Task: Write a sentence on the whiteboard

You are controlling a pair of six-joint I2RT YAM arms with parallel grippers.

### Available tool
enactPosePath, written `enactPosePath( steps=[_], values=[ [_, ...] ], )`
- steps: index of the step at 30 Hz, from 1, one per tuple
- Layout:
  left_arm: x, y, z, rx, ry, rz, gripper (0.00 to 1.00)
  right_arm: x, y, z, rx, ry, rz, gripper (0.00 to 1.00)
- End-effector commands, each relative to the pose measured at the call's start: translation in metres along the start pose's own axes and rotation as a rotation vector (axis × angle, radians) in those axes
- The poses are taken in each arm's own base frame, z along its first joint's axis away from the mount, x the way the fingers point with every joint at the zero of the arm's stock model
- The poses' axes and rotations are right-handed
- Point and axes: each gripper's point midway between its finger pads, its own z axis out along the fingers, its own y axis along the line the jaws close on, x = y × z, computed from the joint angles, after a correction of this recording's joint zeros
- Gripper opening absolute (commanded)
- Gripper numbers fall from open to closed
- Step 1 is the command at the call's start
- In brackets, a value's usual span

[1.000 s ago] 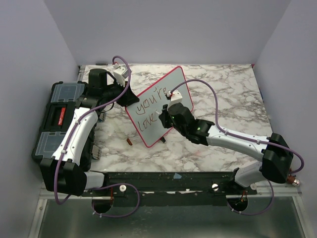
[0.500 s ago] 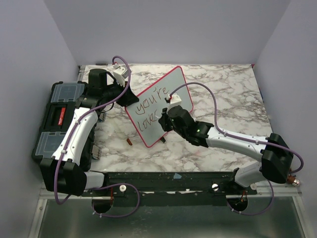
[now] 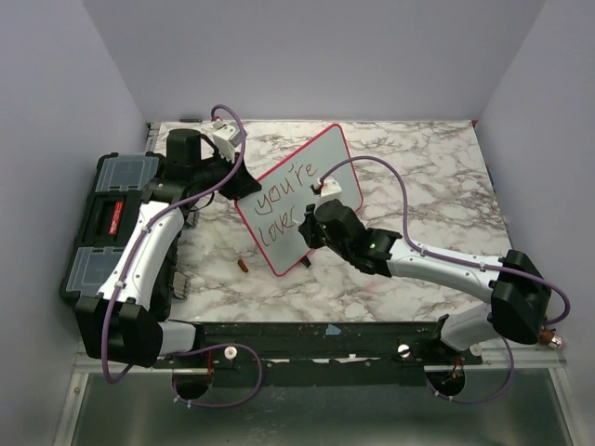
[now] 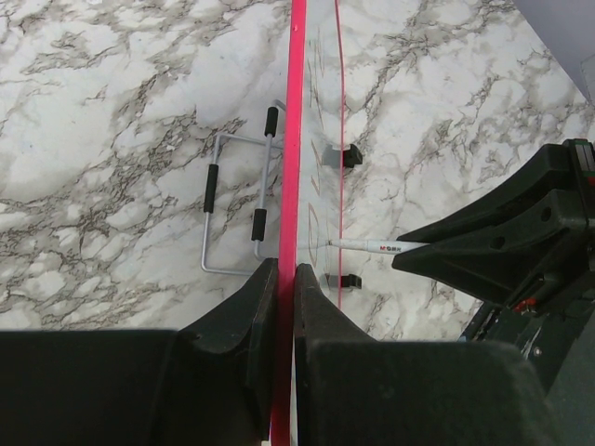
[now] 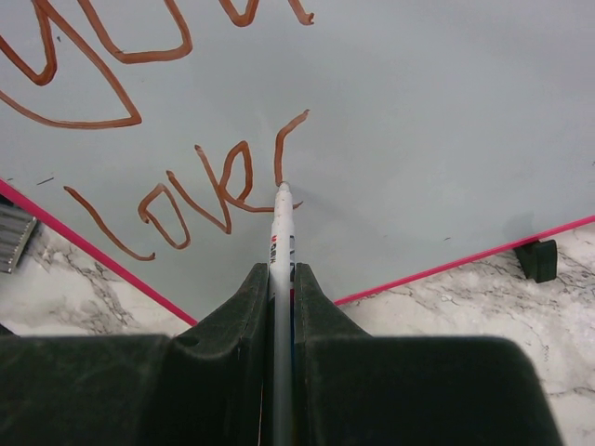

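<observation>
The whiteboard (image 3: 321,160), glossy grey-white with a thin red frame, stands tilted on the marble table. My left gripper (image 3: 239,190) is shut on its left edge; the left wrist view shows the red frame (image 4: 296,139) pinched between both fingers of this gripper (image 4: 286,269). Brown-red handwriting reads "you're" above "love", followed by a fresh curved stroke (image 5: 286,139). My right gripper (image 5: 282,271) is shut on a white marker (image 5: 282,228), whose tip touches the board surface (image 5: 437,102) at the foot of that stroke. From the top view, the right gripper (image 3: 310,223) sits at the board's lower middle.
A black toolbox (image 3: 110,223) with clear lids lies at the left, under my left arm. A small brown-red cap (image 3: 243,266) rests on the marble in front of the board. A wire stand (image 4: 237,209) lies behind the board, and black clip feet (image 4: 351,155) sit at its lower edge.
My right gripper has shifted slightly down and left along the board with the marker. The left arm and the board have not moved.
</observation>
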Motion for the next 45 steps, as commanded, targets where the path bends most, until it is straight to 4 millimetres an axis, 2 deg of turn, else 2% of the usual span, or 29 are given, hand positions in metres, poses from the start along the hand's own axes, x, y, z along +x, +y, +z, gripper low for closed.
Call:
enactPosePath(
  steps=[1,18,29,35,45],
  values=[
    [-0.015,-0.002,-0.005,-0.022,-0.052,0.079,0.00,0.003,-0.016,0.001,0.077,-0.005,0.003,0.01],
    [-0.015,-0.003,-0.005,-0.022,-0.052,0.080,0.00,-0.044,-0.007,0.004,0.107,-0.095,-0.021,0.01],
    [-0.014,-0.003,-0.005,-0.022,-0.052,0.080,0.00,-0.064,0.003,0.008,0.096,-0.127,-0.025,0.01],
    [-0.014,-0.003,-0.005,-0.023,-0.052,0.081,0.00,-0.064,0.005,0.009,0.088,-0.123,-0.025,0.01],
    [-0.014,-0.002,-0.005,-0.024,-0.051,0.080,0.00,-0.040,-0.001,0.009,0.084,-0.077,-0.017,0.01]
  ],
)
